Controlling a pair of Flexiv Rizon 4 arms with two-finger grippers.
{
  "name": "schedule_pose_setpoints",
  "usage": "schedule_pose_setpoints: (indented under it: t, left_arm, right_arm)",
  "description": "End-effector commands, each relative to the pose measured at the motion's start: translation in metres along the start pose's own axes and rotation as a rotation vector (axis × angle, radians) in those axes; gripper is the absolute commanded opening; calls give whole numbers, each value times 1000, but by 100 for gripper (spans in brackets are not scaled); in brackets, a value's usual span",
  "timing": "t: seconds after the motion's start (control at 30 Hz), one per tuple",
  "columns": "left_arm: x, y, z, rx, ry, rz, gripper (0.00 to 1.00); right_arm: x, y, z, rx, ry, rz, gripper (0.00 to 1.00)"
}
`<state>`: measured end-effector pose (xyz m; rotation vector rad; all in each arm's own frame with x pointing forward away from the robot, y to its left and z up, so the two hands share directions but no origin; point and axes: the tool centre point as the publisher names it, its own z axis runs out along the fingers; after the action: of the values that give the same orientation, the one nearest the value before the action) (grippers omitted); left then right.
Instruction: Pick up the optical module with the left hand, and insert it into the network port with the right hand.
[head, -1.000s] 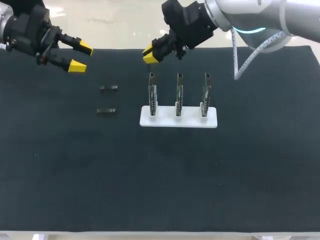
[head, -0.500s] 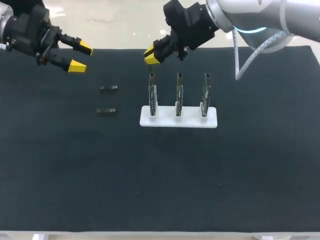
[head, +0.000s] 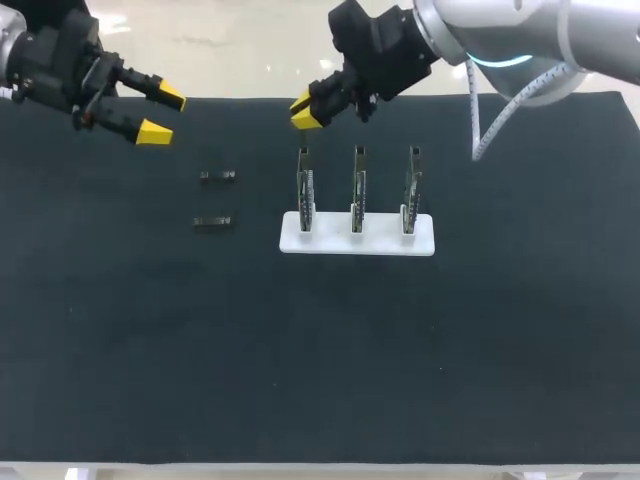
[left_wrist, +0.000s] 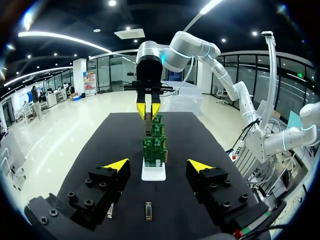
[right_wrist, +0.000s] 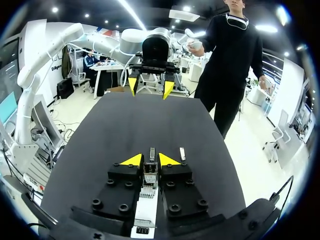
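**Black tabletop, two modules still lying loose**

Black tabletop (head: 320, 380) carries a white base (head: 357, 243) with three upright port boards (head: 357, 190). Rear optical module (head: 217, 176) and front optical module (head: 213, 222) lie flat left of the base, long axes pointing at it. Left gripper (head: 162, 115) hangs farther left and is the nearer one, fingers wide open, empty. Right gripper (head: 305, 112) hangs behind the base's left board, fingers narrowly apart, gripping a small dark module.

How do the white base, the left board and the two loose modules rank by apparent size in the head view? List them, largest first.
1. White base
2. Left board
3. Far module and near module: they look alike, so no order between them.
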<state>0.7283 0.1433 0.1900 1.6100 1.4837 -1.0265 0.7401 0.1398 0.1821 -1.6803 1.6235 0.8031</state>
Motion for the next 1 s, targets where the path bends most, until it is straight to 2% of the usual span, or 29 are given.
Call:
schedule_pose_setpoints:
  t: [0.03,1.0]
  left_arm:
    - [-1,1,0,1,4,-1,100]
    - [-1,1,0,1,4,-1,100]
  right_arm:
    - [2,0,0,-1,-4,1,0]
    - [1,5,0,8,8,14,0]
